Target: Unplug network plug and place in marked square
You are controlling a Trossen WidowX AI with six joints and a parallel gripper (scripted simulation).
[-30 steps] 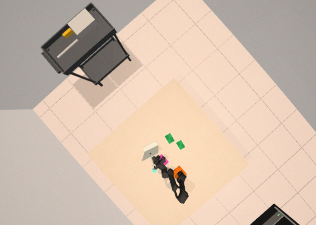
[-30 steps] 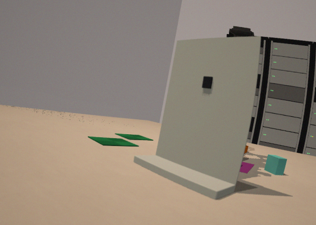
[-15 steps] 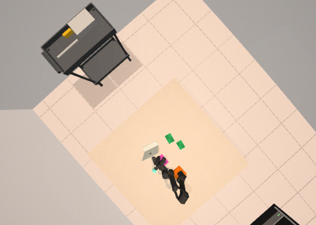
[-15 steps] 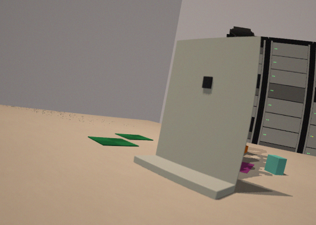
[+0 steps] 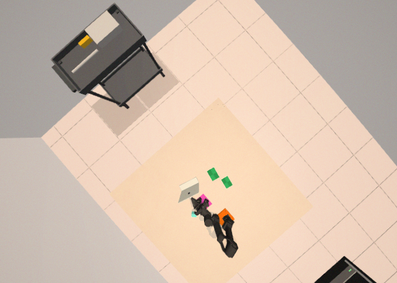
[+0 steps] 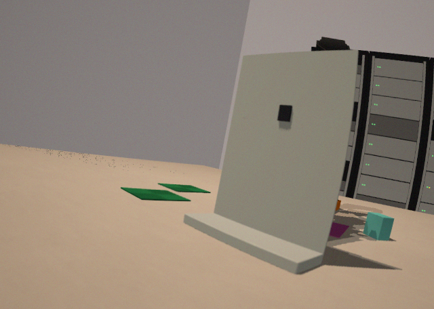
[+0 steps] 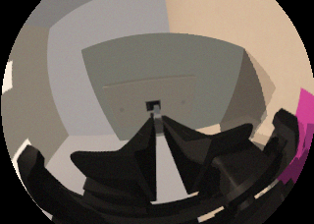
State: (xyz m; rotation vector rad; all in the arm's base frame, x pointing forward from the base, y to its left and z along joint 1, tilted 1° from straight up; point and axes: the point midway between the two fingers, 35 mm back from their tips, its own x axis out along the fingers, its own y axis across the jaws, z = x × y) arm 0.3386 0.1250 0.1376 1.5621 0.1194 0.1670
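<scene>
Pale floor tiles run out around a sand-coloured worktop [image 5: 256, 190], with grey walls behind, a dark metal bench [image 5: 102, 49] off in one corner and a server rack [image 6: 392, 131] with small green lights beyond the panel.

At the panel, the hand [image 7: 156, 121] has its two dark fingers drawn nearly together, and I judge they are clamped on the network plug [image 7: 155, 106], of which only a small dark end shows at the fingertips, still seated at the socket in the upright panel [image 7: 164, 74]. So this looks like the unlock-and-pull step: the grip is made, the plug is not yet out. Whether the thin tab is pressed down is too small to tell.

The next move calls for a straight pull back from the panel face, with no twist, holding the tab down until the plug is free.

Outward from the hand, a magenta square [image 5: 205, 199] lies just beside it, an orange patch [image 5: 226, 215] sits near the arm's elbow, a teal block [image 6: 378, 225] stands near the panel's edge, and two green patches [image 5: 219, 177] lie further off.
</scene>
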